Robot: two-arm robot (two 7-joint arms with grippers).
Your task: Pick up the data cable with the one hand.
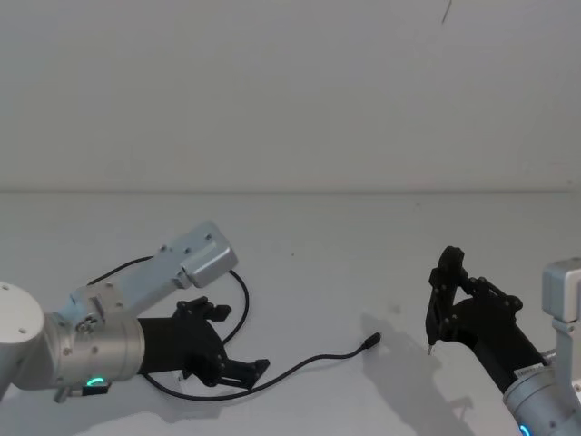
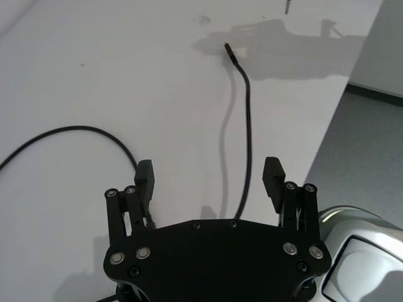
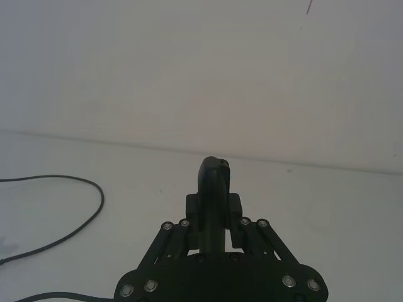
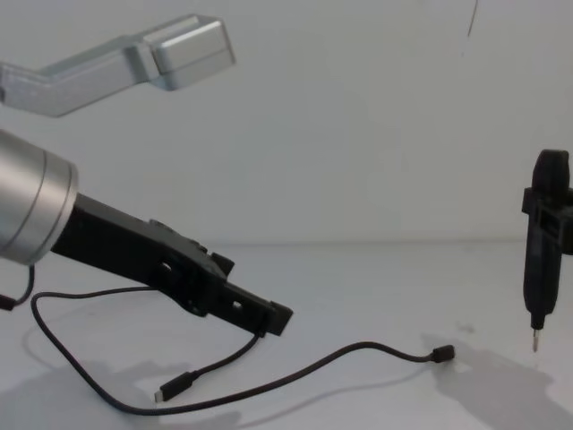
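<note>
Black cord on a pale worktop: the data cable (image 2: 249, 126) lies loose in a long curve. One plug (image 2: 230, 53) points toward the right arm, and its middle passes between the spread fingers (image 2: 143, 176) of the left tool (image 2: 209, 179). That tool hangs low over it and pinches nothing.

The cord runs off-centre, nearer one finger than the other. Closing from here would likely shove it sideways before it is trapped. Being so thin, it could slide out under the pads if the tool closes too high — or the fingertips could scrape the worktop if it goes too low. The slack loop near the left arm may drag or catch once the cable is lifted.

Off to the right, well apart, the right tool (image 3: 214, 211) is parked, pressed onto a metal-tipped stylus (image 3: 213, 176).

No brand, label or writing can be read anywhere.
</note>
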